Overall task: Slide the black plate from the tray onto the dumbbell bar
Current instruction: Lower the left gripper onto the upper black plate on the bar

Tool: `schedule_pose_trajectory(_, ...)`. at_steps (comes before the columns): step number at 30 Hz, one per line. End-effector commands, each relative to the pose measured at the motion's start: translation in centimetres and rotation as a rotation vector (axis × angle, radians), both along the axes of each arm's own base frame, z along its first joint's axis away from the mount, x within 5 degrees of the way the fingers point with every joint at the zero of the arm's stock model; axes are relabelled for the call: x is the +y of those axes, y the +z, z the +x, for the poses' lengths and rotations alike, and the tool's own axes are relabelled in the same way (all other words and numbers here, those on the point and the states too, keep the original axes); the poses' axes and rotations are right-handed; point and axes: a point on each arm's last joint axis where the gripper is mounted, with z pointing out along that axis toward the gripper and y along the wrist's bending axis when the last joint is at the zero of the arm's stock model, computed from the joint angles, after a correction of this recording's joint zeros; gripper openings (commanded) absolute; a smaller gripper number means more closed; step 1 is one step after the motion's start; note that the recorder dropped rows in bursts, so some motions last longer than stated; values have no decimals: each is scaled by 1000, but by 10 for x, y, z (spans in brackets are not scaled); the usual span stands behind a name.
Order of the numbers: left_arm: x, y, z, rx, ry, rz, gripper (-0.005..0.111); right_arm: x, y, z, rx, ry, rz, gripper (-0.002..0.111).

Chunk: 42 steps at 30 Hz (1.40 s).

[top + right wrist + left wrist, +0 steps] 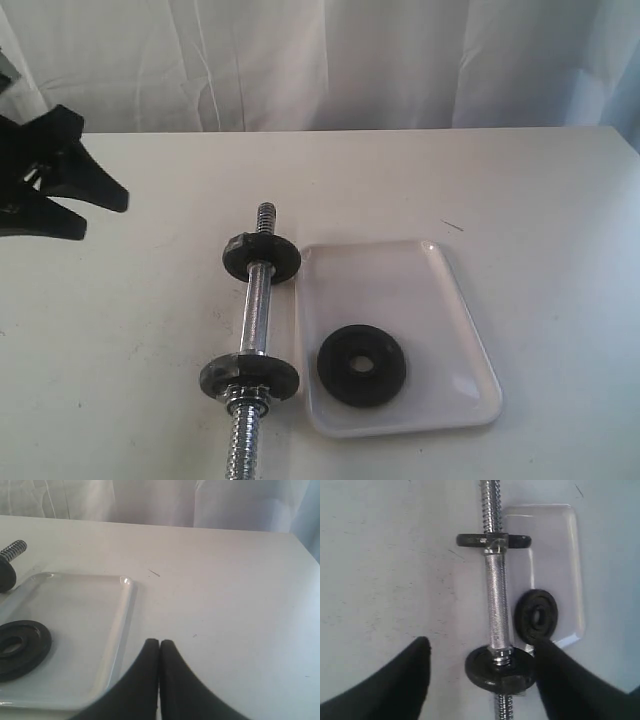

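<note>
The black plate (335,365) (525,615) (35,645) lies flat in the near part of the white tray (400,290) (555,545) (75,610). Just left of the tray, the chrome dumbbell bar (256,310) (496,600) rests on the table with a black lobed collar (260,257) (248,377) near each end. My left gripper (100,213) (482,644) hovers open at the far left, well apart from the bar and holding nothing. My right gripper (159,642) is shut and empty beside the tray's corner; the exterior view does not show it.
The white table (520,200) ends at a white curtain (330,60) at the back. A small dark mark (452,225) sits on the table behind the tray. The bar's near threaded end (243,440) reaches the front edge of the exterior view.
</note>
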Motion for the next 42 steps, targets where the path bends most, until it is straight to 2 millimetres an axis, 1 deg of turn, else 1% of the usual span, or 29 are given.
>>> schedule_pose_trajectory(1,-18,-23,18,81,-85,-176,78,0,-2,0,-5,1,-3,0)
schedule_pose_trajectory(4,-34,-42,29,107,-134,-239,79,0,-2,0,-5,1,-3,0)
schedule_pose_trajectory(7,-47,-63,37,131,-172,-254,79,0,-2,0,-5,1,-3,0)
schedule_pose_trajectory(10,-54,-79,43,150,-174,-262,79,0,-2,0,-5,1,-3,0)
schedule_pose_trajectory(16,-66,-100,48,191,-168,-292,79,0,-2,0,-5,1,-3,0)
schedule_pose_trajectory(20,-68,-112,54,186,-141,-268,79,0,-2,0,-5,1,-3,0)
schedule_pose_trajectory(24,-74,-117,55,166,-152,-272,79,0,-2,0,-5,1,-3,0)
schedule_pose_trajectory(26,-80,-120,55,154,-148,-258,79,0,-2,0,-5,1,-3,0)
schedule_pose_trajectory(33,-98,-139,56,156,-120,-200,79,0,-2,0,-5,1,-3,0)
schedule_pose_trajectory(36,-102,-148,57,184,-94,-219,79,0,-2,0,-5,1,-3,0)
schedule_pose_trajectory(42,-106,-151,61,162,-85,-276,79,0,-2,0,-5,1,-3,0)
